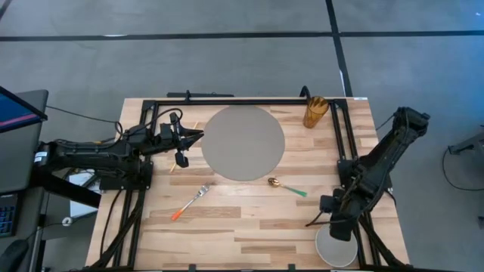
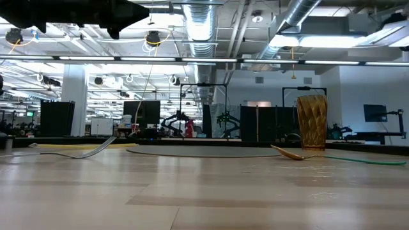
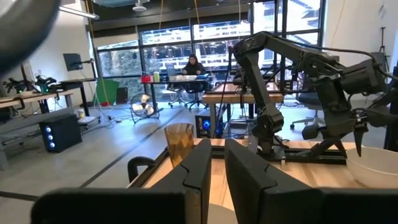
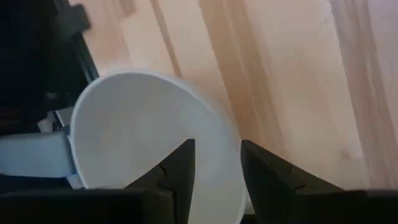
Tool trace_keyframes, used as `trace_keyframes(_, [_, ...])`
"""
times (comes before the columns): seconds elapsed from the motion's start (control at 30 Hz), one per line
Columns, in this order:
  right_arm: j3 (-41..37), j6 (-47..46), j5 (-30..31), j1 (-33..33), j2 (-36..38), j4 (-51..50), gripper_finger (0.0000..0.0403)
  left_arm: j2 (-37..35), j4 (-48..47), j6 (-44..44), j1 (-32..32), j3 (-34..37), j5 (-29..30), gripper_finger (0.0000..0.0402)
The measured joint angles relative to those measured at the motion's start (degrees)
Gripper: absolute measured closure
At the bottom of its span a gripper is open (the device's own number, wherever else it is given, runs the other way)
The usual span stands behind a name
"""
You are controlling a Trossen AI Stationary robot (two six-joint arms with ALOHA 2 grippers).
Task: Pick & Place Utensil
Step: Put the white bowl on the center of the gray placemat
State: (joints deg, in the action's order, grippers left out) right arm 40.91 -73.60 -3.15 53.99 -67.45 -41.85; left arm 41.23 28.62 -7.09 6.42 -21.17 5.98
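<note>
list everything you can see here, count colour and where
mat: 1, grey, round, table's far middle
cup: 1, amber, far right, beside the mat
fork: 1, silver with orange handle, near-left of the mat
spoon: 1, gold bowl with green handle, near-right of the mat
bowl: 1, white, near right corner
person: 1, seated far back in the room
left gripper: fingers narrowly apart, empty, mat's left edge
right gripper: fingers apart, empty, over the bowl

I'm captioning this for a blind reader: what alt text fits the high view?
Overhead, a wooden table holds a grey round mat, a fork, a spoon and an amber cup. The right gripper hangs over a white bowl.
</note>
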Motion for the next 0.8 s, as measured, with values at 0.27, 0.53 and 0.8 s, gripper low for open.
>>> trace_keyframes(0.27, [0.0, -1.3, 4.8, 0.2, -0.2, 0.7, 0.028, 0.0, 0.0, 0.0, 0.0, 0.0, 0.0, 0.0355])
trace_keyframes(0.53, [0.0, -1.1, 7.7, 4.0, -0.2, 1.6, 0.028, 0.0, 0.0, 0.0, 0.0, 0.0, 0.0, 0.0355])
trace_keyframes(0.8, [-5.4, -4.5, 8.1, 6.4, -0.2, 4.6, 0.028, 0.0, 0.0, 0.1, 0.0, 0.0, 0.0, 0.0355])
